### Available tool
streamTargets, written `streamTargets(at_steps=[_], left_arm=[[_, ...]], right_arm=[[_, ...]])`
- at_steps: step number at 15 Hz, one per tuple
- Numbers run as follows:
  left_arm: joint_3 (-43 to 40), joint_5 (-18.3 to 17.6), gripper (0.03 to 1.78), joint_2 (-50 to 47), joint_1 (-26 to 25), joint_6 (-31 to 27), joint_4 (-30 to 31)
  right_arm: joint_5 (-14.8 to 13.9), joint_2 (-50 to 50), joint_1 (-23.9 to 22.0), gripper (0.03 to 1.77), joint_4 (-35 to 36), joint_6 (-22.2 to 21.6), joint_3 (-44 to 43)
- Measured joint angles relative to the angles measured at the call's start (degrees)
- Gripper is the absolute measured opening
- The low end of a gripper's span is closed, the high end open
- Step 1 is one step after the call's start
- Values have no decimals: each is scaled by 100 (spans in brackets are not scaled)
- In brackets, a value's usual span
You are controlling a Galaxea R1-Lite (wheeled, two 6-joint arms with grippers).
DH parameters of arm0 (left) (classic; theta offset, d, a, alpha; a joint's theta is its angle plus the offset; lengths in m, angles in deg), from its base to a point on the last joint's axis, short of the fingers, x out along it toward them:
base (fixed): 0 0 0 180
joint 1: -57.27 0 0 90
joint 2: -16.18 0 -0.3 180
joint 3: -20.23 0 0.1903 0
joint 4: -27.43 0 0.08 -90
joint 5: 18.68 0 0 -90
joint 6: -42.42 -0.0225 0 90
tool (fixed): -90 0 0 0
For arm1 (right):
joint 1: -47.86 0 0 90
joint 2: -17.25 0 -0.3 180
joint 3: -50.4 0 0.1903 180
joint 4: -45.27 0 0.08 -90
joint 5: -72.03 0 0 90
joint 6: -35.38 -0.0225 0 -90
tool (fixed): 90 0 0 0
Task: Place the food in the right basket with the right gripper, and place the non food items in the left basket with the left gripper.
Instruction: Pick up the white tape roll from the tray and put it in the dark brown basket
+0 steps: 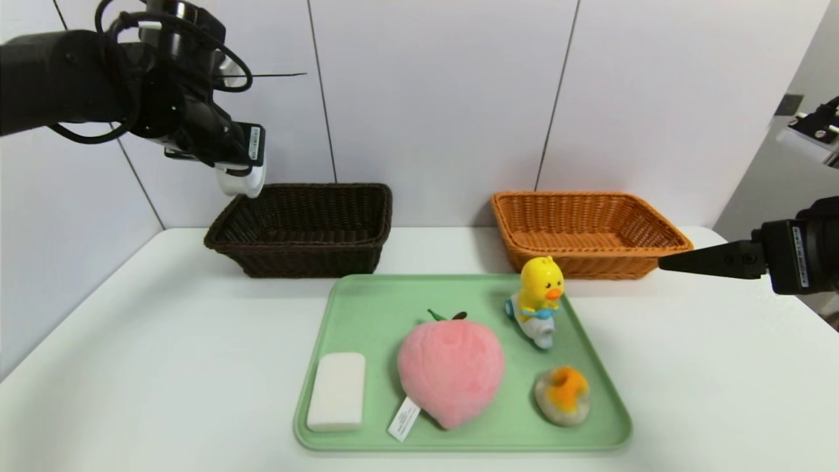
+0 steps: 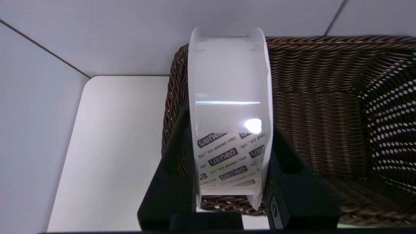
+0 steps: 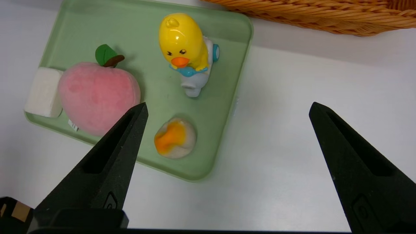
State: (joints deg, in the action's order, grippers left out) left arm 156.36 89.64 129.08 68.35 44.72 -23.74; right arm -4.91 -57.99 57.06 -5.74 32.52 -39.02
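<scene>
From the head view we saw the left gripper (image 1: 241,169) raised over the left end of the dark basket (image 1: 311,248), with only a white curved edge showing beneath it. The left wrist view told us more: it was grasping a roll of clear tape (image 2: 229,113) upright between its fingers, with repeated "deli" print visible inside the roll. That view also let us look down on the dark basket's woven floor.

The right gripper (image 3: 229,104) was released, its fingers spread wide and holding nothing. The head view showed us just one dark finger, to the right of the green tray (image 1: 373,286) and near the orange basket (image 1: 603,252); the right wrist view gave us both.

On the tray we had a white block (image 1: 337,392), a pink plush peach (image 1: 451,367), a yellow duck toy (image 1: 543,288) and a round beige piece with an orange patch (image 1: 562,396). The head view showed us the peach's white tag (image 1: 404,419) at length, while the right wrist view showed only a corner of it but the full breadth of the green leaf (image 3: 105,54).
</scene>
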Motion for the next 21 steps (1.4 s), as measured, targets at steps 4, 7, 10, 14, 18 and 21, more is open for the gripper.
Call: streamTargets(at_steps=[4, 7, 10, 14, 18, 21], left_arm=[[0, -474, 56, 496, -255, 37, 116], [0, -516, 56, 769, -306, 67, 151], [0, -516, 56, 979, -356, 85, 174], [0, -516, 56, 1154, -397, 260, 162], [-2, -516, 102, 1200, -395, 284, 146], [-9, -516, 124, 1134, -400, 286, 118]], right_arm=[[-7, 0, 9, 171, 4, -2, 0], [-20, 9, 11, 171, 0, 0, 5], [-27, 11, 11, 171, 1, 0, 5], [-13, 9, 11, 171, 1, -2, -1], [0, 7, 11, 171, 1, -5, -1], [-2, 11, 9, 171, 4, -11, 5]])
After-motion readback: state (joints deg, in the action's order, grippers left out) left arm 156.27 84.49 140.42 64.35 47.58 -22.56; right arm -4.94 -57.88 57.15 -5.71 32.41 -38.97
